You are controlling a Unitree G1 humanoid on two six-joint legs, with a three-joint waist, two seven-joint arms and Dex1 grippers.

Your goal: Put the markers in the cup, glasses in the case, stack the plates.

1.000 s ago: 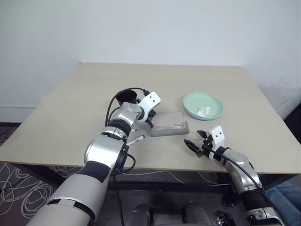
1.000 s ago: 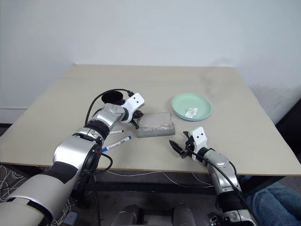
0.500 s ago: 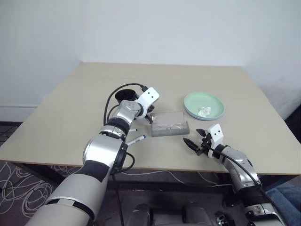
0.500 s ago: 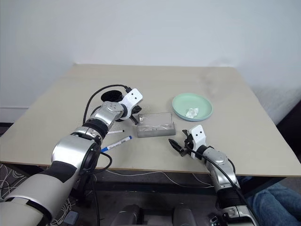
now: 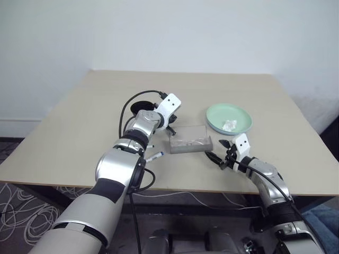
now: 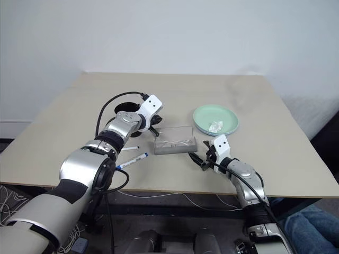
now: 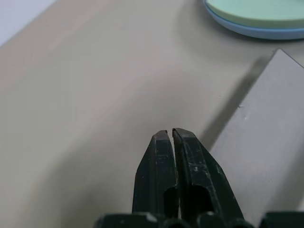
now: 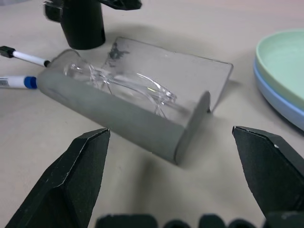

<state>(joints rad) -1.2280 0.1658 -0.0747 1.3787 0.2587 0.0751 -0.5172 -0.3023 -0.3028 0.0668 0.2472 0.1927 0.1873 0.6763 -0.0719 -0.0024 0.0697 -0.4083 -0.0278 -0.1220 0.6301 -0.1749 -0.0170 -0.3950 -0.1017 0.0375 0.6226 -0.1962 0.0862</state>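
The left pincer (image 7: 170,137) has its two black fingers pressed together with only a hairline slit between them, and nothing is caught in them. It hangs above the bench (image 5: 95,106), just beside the left end of the case (image 5: 190,142) and in front of the cup (image 8: 83,23). The right pincer (image 8: 173,152) stands spread wide, one finger (image 8: 71,175) on each side of its view, with nothing held; it hovers low over the bench, facing the near long wall of the case and near its right end.

The case is a grey box lying lengthwise across the middle of the bench, its translucent lid standing open behind it. The glasses (image 8: 128,85) lie inside it, clear-framed, stretched along its length.

The cup stands upright behind the case's left end, partly hidden in the head views by the left wrist. Two markers lie on the bench to the left of the case: one with a blue cap (image 6: 132,160) near the front edge, and a thinner one with a dark cap (image 6: 130,148) just behind it. Both are outside the cup.

The plates (image 5: 229,117) sit to the right of the case and behind the right pincer, already one on the other, the mint green on top of the light blue. A small crumpled white scrap (image 5: 229,125) lies on the green plate.
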